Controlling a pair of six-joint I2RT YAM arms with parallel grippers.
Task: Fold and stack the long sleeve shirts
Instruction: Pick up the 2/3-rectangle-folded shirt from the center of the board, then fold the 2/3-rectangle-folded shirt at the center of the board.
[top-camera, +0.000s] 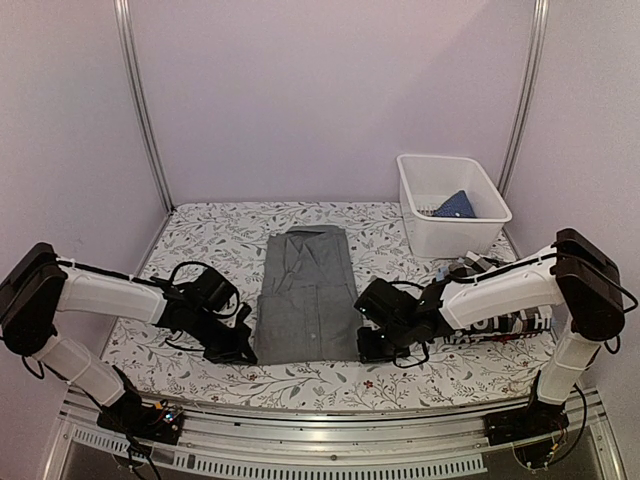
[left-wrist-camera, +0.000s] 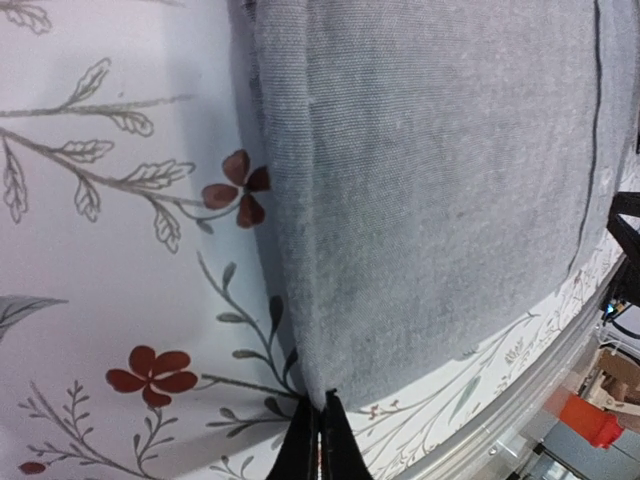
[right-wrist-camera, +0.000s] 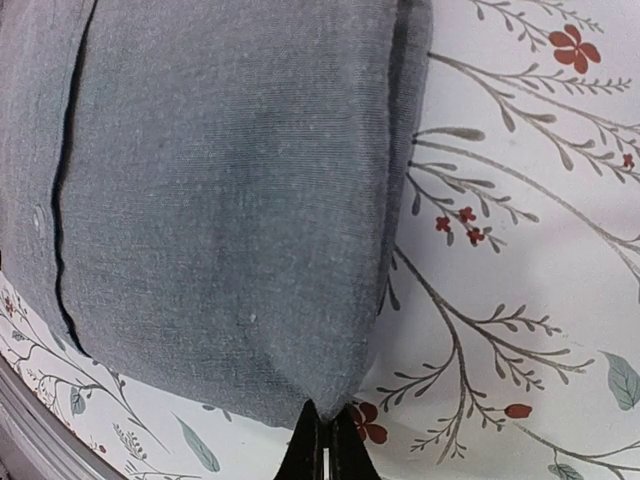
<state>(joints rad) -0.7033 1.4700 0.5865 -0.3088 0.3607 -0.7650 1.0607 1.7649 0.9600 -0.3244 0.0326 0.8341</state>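
One grey shirt (top-camera: 308, 300) lies in the middle of the table on the flowered cloth (top-camera: 220, 235). It is folded lengthwise into a narrow strip, collar at the far end and hem towards the arms. Each near hem corner is pinched. The left gripper (left-wrist-camera: 318, 425) has its jaws closed on the left corner, and the right gripper (right-wrist-camera: 323, 430) is closed on the right corner, both low against the table.

The grip is the weak spot. Each claw holds only the very tip of a corner, and the strip is several layers thick, as the stacked edges in the wrist views show. If the jaws have caught only the top layer, lifting the hem towards the collar would peel the strip open rather than fold it. Uneven travel of the two arms would skew the fold.

How many layers sit between the fingers cannot be made out from either wrist view. Under the right arm lies a dark shirt (top-camera: 510, 328) with white lettering, mostly covered, and what seems to be a checked one (top-camera: 470, 267) is behind it. A dark blue cloth (top-camera: 457, 205) sits in the white basket (top-camera: 425, 235) at the far right, with only a small part showing over the rim.
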